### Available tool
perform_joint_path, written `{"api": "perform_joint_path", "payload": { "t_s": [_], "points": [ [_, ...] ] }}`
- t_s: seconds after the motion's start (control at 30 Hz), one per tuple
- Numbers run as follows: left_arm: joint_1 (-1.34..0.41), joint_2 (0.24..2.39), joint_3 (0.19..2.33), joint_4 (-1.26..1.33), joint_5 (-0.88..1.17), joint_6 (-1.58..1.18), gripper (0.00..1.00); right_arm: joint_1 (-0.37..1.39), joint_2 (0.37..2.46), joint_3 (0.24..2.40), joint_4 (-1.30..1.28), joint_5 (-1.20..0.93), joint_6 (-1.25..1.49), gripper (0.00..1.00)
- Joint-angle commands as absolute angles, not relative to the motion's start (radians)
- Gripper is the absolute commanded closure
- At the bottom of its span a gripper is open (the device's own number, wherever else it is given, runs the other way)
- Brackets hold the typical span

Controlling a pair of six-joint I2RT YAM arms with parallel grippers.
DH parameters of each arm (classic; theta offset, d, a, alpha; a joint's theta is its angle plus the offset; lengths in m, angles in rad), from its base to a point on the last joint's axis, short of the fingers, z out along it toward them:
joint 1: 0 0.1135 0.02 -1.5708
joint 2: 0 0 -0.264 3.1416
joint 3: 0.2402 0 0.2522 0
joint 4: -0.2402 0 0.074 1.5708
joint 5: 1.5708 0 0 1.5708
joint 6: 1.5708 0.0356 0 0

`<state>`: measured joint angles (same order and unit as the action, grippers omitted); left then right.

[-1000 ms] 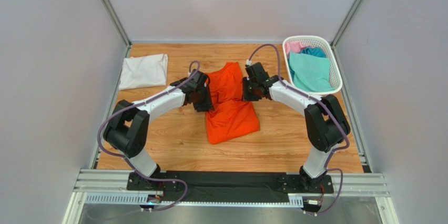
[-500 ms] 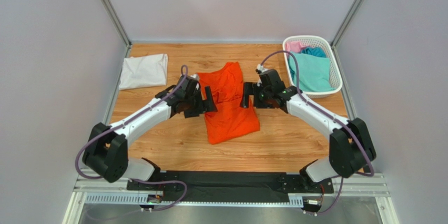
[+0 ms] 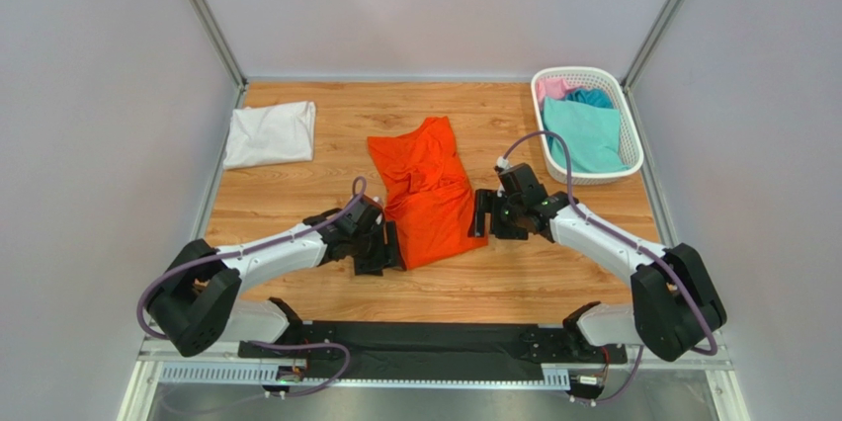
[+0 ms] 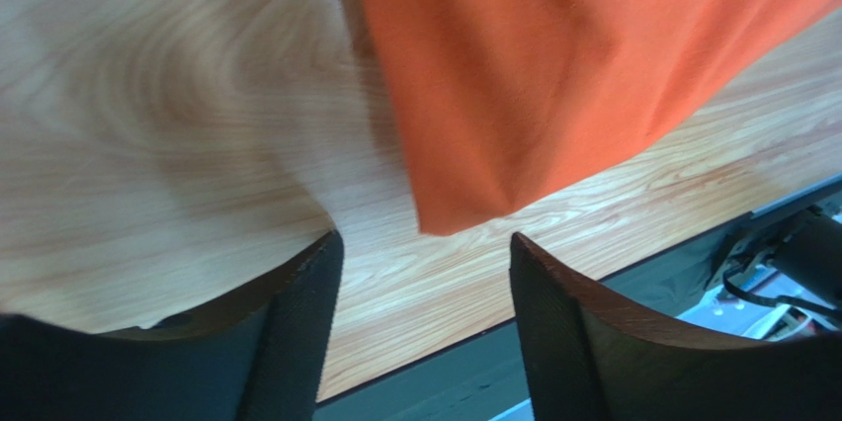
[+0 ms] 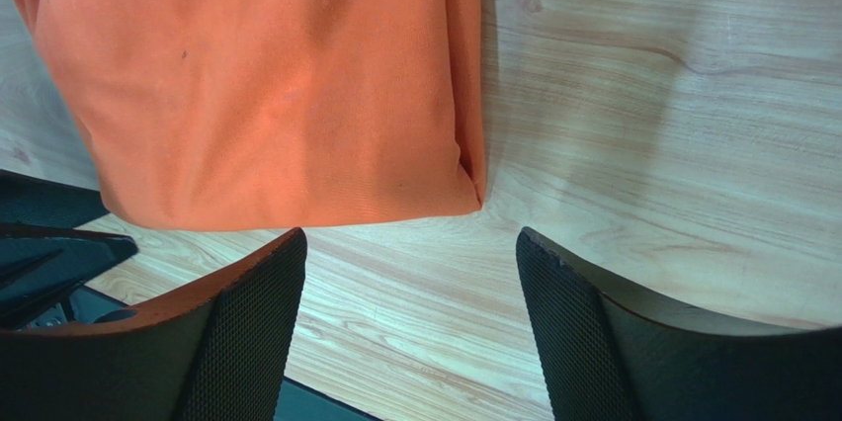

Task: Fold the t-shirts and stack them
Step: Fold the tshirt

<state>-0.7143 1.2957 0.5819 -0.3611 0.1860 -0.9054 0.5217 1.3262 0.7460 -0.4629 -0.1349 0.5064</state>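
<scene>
The bright orange t-shirt [image 3: 425, 189] lies in a long narrow fold in the middle of the wooden table, crumpled at its far end. My left gripper [image 3: 390, 246] is open and empty just left of its near left corner. That corner [image 4: 464, 204] shows right in front of the gripper [image 4: 423, 243]. My right gripper [image 3: 481, 213] is open and empty at the near right corner, whose hem [image 5: 296, 194] lies just beyond the gripper [image 5: 410, 235]. A folded white t-shirt [image 3: 269, 132] lies at the far left. Teal [image 3: 583, 134], pink [image 3: 553, 88] and blue [image 3: 591, 97] shirts are in the basket.
The white lattice basket [image 3: 585, 73] stands at the far right corner. The black base rail [image 3: 425, 342] runs along the table's near edge, close behind both grippers. Grey walls enclose the table on three sides.
Both grippers have moved from the shirt's middle toward the near edge, down its two sides to its near corners. The shirt's near part lies as before.
</scene>
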Motion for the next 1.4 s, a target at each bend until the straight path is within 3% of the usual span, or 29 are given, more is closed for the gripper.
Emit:
{"api": "perform_joint_path", "payload": {
  "t_s": [0.0, 0.37, 0.5, 0.7, 0.73, 0.83, 0.87, 0.97, 1.07, 1.37],
  "points": [
    [-0.727, 1.342, 0.614, -0.265, 0.224, -0.919, 0.32, 0.509, 1.331, 0.742, -0.437, -0.129, 0.518, 0.25],
    [-0.727, 1.453, 0.638, -0.264, 0.219, -0.911, 0.74, 0.491, 1.361, 0.710, -0.419, -0.172, 0.489, 0.37],
    [-0.727, 1.463, 0.637, -0.262, 0.227, -0.914, 0.84, 0.483, 1.403, 0.709, -0.384, -0.198, 0.488, 0.49],
    [-0.727, 1.470, 0.637, -0.262, 0.218, -0.913, 0.94, 0.482, 1.483, 0.721, -0.344, -0.216, 0.480, 0.52],
    [-0.727, 1.471, 0.637, -0.262, 0.218, -0.914, 1.00, 0.482, 1.499, 0.721, -0.339, -0.216, 0.479, 0.54],
    [-0.729, 1.473, 0.634, -0.261, 0.219, -0.914, 1.00, 0.482, 1.508, 0.713, -0.327, -0.235, 0.488, 0.63],
    [-0.729, 1.470, 0.630, -0.259, 0.221, -0.916, 1.00, 0.482, 1.508, 0.703, -0.325, -0.244, 0.489, 0.72],
    [-0.732, 1.445, 0.611, -0.262, 0.225, -0.925, 1.00, 0.482, 1.476, 0.671, -0.327, -0.288, 0.497, 0.85],
    [-0.744, 1.399, 0.581, -0.264, 0.221, -0.943, 1.00, 0.483, 1.422, 0.638, -0.351, -0.302, 0.503, 0.93],
    [-0.854, 1.137, 0.528, -0.423, 0.201, -1.025, 1.00, 0.505, 1.080, 0.566, -0.632, -0.337, 0.502, 0.95]
  ]
}}
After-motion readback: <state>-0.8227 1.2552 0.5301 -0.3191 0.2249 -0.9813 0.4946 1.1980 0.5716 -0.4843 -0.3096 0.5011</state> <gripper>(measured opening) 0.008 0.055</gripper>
